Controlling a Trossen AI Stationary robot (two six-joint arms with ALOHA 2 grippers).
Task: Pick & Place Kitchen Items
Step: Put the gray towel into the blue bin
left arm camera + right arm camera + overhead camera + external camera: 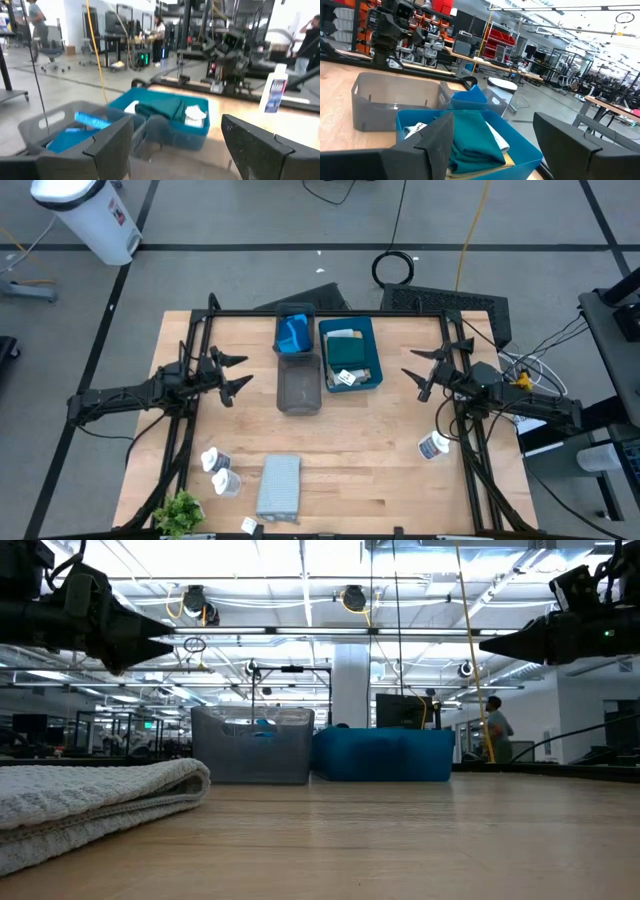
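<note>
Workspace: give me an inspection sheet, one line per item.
Surface: wooden table, bare in the middle.
Job's things: grey cloth at the front edge; two bottles to its left, one bottle at the right; teal cloth in the teal tray; blue sponge in a grey tray; the nearer grey tray looks empty.
Clutter: plant at the front left corner.
Grippers: left gripper and right gripper open, holding nothing.
Cables: coiled cable on the floor.
Surroundings: white bin; person far behind.
</note>
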